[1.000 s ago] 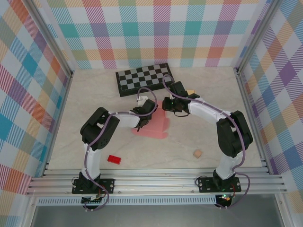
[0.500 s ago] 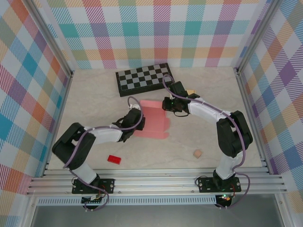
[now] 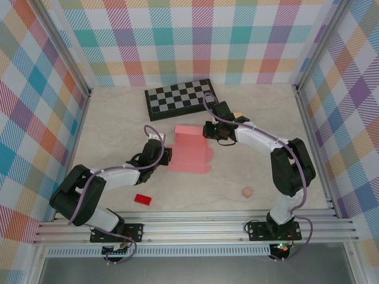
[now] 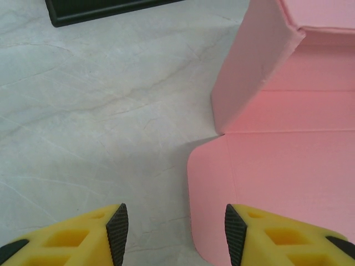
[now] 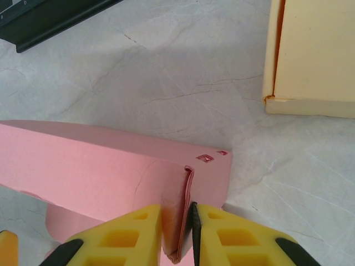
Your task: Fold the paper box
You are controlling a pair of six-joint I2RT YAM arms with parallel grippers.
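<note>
The pink paper box (image 3: 190, 149) lies partly folded in the middle of the table, its back part raised and a flat panel spread toward the front. My right gripper (image 3: 208, 131) is shut on a folded side wall of the pink paper box (image 5: 100, 177), the doubled paper pinched between its yellow fingers (image 5: 222, 235). My left gripper (image 3: 167, 155) stands open just left of the box. In the left wrist view the flat pink panel (image 4: 277, 183) lies by the right finger (image 4: 283, 241), and a raised wall (image 4: 249, 72) stands beyond; bare table lies between the fingertips.
A black-and-white chessboard (image 3: 181, 98) lies behind the box. A cream box (image 5: 313, 55) sits just right of my right gripper. A small red block (image 3: 142, 199) lies front left and a tan cube (image 3: 247, 192) front right. Metal rails edge the table.
My left arm has swung away from over the box, leftward and toward the front, and now sits low beside its left edge. The box's raised back part is now uncovered. The right gripper has held still.
</note>
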